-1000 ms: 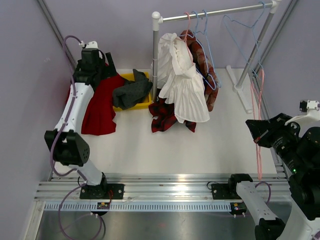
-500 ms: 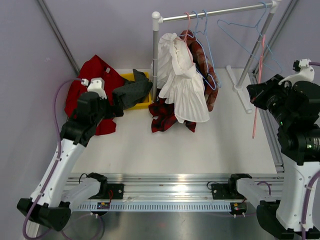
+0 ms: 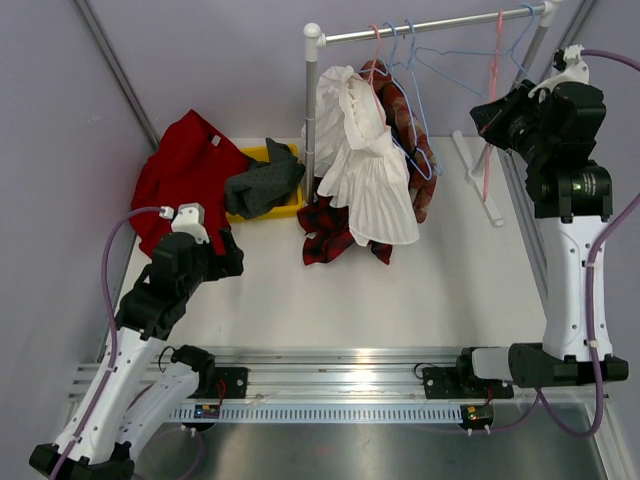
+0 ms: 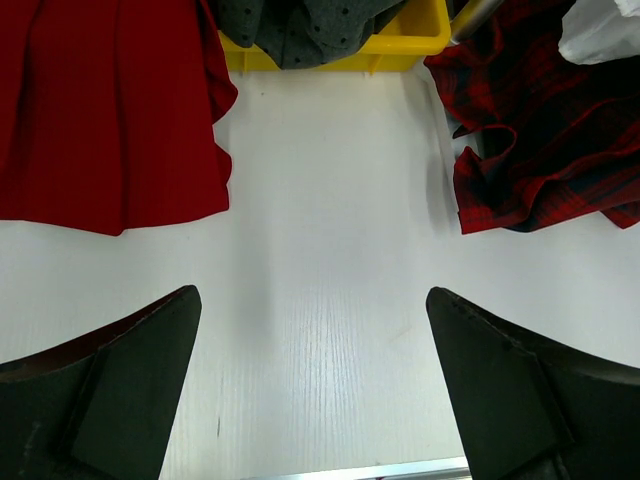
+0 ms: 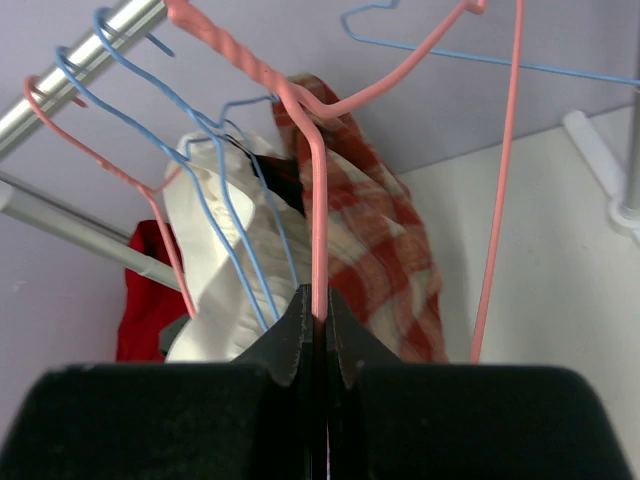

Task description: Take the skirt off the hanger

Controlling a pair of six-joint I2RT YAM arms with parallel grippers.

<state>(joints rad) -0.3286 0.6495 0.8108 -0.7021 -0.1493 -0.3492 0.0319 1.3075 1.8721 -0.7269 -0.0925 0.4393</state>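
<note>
The red skirt (image 3: pixel 185 165) lies free on the worktop (image 3: pixel 330 290), at the left. The right fingers (image 5: pixel 292 345) are clamped on the empty pink hanger (image 5: pixel 318 220) near the rail (image 3: pixel 430 27) (its hook could miss and drop, or snag the blue hangers (image 5: pixel 500 58)). The left fingers (image 4: pixel 130 350) gape wide and hold nothing.

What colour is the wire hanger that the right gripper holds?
Pink. The hanger shows best in the right wrist view.
</note>
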